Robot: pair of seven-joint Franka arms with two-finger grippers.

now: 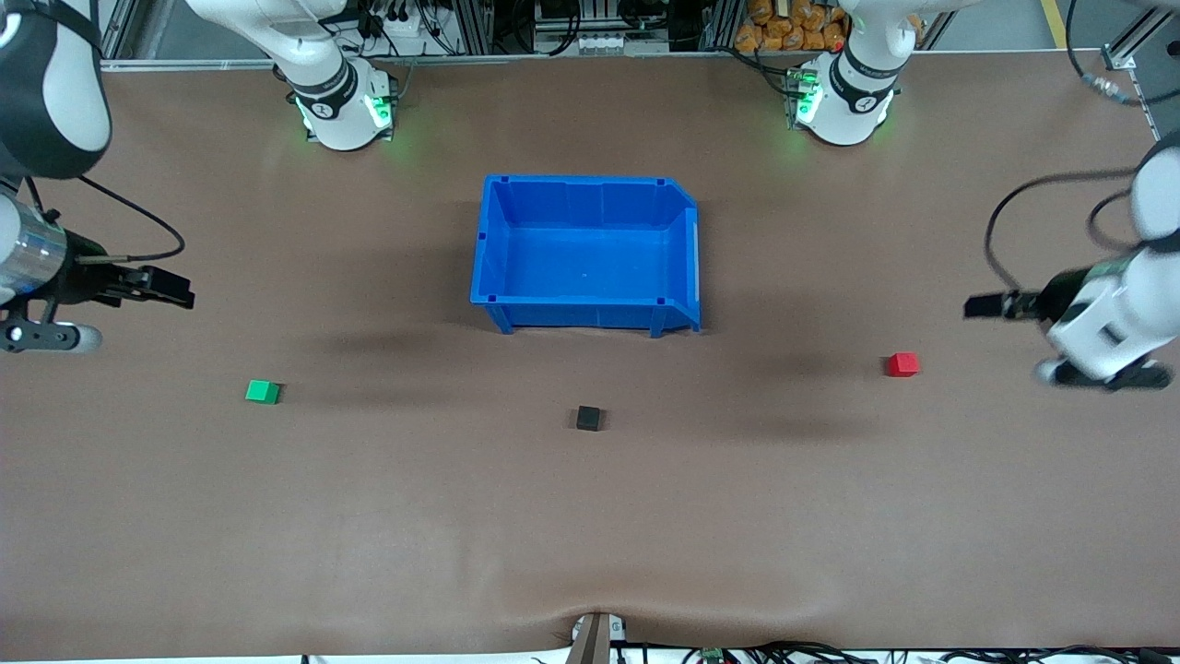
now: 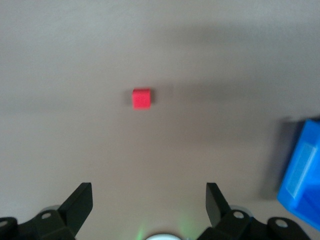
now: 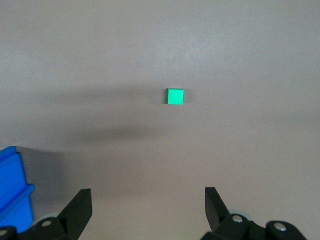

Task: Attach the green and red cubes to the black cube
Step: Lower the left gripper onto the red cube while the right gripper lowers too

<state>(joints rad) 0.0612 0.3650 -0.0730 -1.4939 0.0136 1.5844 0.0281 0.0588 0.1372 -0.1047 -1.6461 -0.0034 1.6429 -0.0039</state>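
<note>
At the left edge of the front frame, mid-height, the right pincer point(image 1: 171, 288) hangs released over bare tabletop point(image 1: 369, 516), upward of the green cube point(image 1: 263, 392) that sits at lower left, toward the right arm's end. Its high, spread stance seems a ready pose for a descent onto that cube, which nothing touches yet. At centre, the blue bin point(image 1: 586, 318) stands empty, and the black cube point(image 1: 588, 419) lies just below it in the frame, nearer the front camera, well apart from both coloured cubes; its middle spot probably lets each arm bring its own piece in. At right, the red cube point(image 1: 902, 364) rests toward the left arm's end, and the left pincer point(image 1: 985, 306) hovers released at the frame's right edge, close by it.

Only the front view shows all three cubes together. The left wrist view frames the red cube point(image 2: 141, 98) above its spread fingers point(image 2: 80, 202); the right wrist view does likewise for the green cube point(image 3: 175, 96), with a bin corner point(image 3: 12, 187) at lower left.
</note>
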